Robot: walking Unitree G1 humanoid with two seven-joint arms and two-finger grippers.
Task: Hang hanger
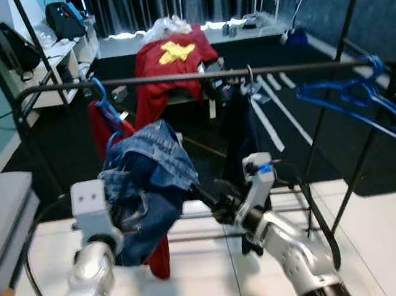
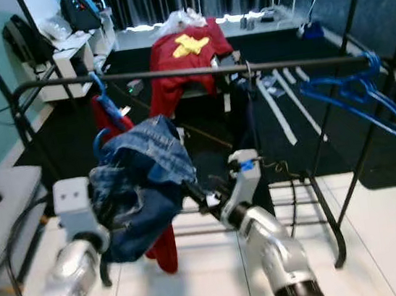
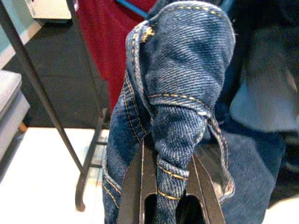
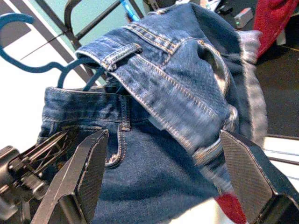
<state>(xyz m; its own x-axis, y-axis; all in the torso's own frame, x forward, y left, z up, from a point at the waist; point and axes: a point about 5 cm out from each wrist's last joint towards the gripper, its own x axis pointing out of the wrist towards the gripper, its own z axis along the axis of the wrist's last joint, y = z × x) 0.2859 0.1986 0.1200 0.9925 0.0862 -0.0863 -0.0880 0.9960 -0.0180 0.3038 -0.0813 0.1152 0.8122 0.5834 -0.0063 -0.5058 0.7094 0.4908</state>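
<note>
The hanging looks unfinished: the denim jeans (image 1: 147, 180) are bunched over a blue hanger (image 1: 108, 114) whose hook sits close under the black rail (image 1: 196, 76), but whether the hook is actually seated on the rail cannot be made out. The left pincer (image 3: 166, 205) is pinching a thick folded seam of the denim between its two black fingers, holding the garment from below. The right pincer (image 4: 163, 177) is spread wide, its flat pads either side of the jeans' waistband without touching it, and the blue plastic hook curves just beyond its left pad. What seems left is to settle the hook on the rail, release the cloth and draw both arms back. The jeans are heavy, mid-blue cotton with orange stitching, a belt loop and a frayed pale edge; they will sag and swing. Behind them hangs a red garment (image 1: 100, 128), soft and limp. Farther along the rail, well beyond the right pincer, several empty blue hangers (image 1: 363, 100) of thin, smooth, rigid plastic hang together.
</note>
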